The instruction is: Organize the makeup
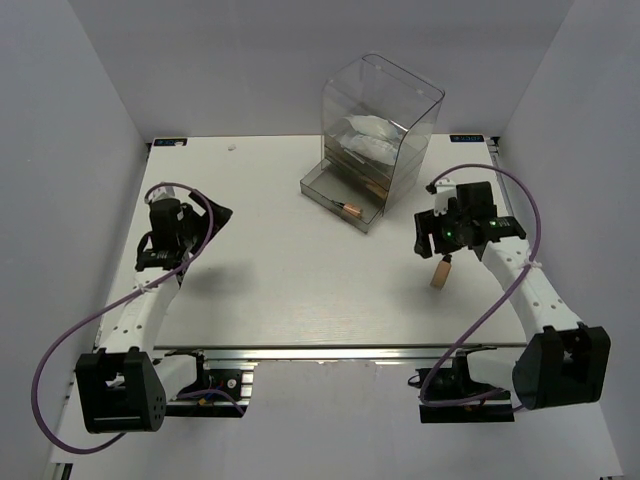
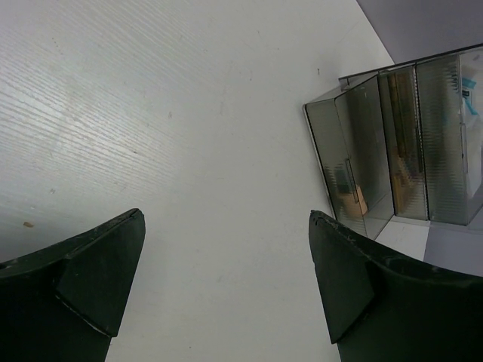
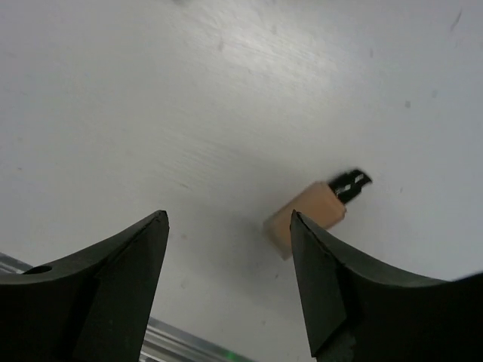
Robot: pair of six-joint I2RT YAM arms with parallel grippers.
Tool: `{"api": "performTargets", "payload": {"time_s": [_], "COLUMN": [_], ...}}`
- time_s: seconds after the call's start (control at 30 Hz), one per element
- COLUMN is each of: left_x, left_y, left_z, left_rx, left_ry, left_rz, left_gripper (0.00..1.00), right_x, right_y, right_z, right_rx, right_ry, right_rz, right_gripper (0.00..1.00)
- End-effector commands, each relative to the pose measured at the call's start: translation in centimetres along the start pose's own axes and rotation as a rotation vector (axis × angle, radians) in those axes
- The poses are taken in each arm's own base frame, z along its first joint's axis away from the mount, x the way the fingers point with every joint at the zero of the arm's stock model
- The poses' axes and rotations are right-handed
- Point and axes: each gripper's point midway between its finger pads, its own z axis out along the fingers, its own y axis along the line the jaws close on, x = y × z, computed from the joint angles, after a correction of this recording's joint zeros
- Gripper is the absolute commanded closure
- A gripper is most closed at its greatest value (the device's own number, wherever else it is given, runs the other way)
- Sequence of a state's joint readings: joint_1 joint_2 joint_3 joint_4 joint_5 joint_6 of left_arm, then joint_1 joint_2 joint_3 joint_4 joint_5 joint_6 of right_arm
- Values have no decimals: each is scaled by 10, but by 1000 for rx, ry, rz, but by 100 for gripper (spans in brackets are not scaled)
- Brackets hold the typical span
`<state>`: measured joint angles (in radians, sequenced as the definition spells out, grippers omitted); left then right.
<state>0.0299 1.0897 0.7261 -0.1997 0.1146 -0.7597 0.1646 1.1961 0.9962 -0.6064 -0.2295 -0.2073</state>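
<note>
A tan foundation bottle [image 1: 440, 272] with a dark cap lies on the table just below my right gripper [image 1: 432, 245]. In the right wrist view this bottle [image 3: 306, 219] rests on the table surface past the tip of the right finger, its cap [image 3: 352, 184] pointing away. The right gripper [image 3: 228, 219] is open with only bare table between its fingers. Another foundation bottle [image 1: 348, 210] lies in the pulled-out bottom drawer [image 1: 322, 186] of the clear box. My left gripper [image 1: 195, 225] hovers over the left of the table, open and empty [image 2: 226, 215].
The tall clear plastic box [image 1: 385, 115] stands at the back centre, with pale packets inside it. Seen from the left wrist, the box [image 2: 400, 143] is off to the right. The table's metal front rail [image 1: 350, 352] runs between the arm bases.
</note>
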Motion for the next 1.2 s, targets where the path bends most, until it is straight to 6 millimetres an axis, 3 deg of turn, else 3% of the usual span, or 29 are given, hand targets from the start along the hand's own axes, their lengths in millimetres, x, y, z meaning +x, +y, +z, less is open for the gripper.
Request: {"api": "performTargets", "payload": {"time_s": [0.0, 0.27, 0.5, 0.6, 0.8, 1.17], "left_x": [3, 10, 14, 12, 11, 11], "left_y": [-2, 1, 4, 3, 2, 2], "left_z": [4, 8, 5, 4, 4, -2], "left_rx": [27, 24, 23, 16, 17, 17], "left_ry": [10, 37, 36, 36, 38, 31], "left_rz": [-4, -17, -35, -30, -41, -35], "left_gripper": [2, 2, 2, 2, 2, 2], "right_x": [72, 94, 116, 116, 112, 109], "right_y": [-14, -23, -33, -37, -43, -53], "right_z": [4, 19, 41, 52, 63, 62], "right_rx": [173, 229, 247, 247, 249, 289], "right_ry": [280, 331, 383, 380, 364, 321], "right_rz": [292, 414, 481, 482, 480, 449], "right_gripper": [28, 23, 25, 28, 42, 72]}}
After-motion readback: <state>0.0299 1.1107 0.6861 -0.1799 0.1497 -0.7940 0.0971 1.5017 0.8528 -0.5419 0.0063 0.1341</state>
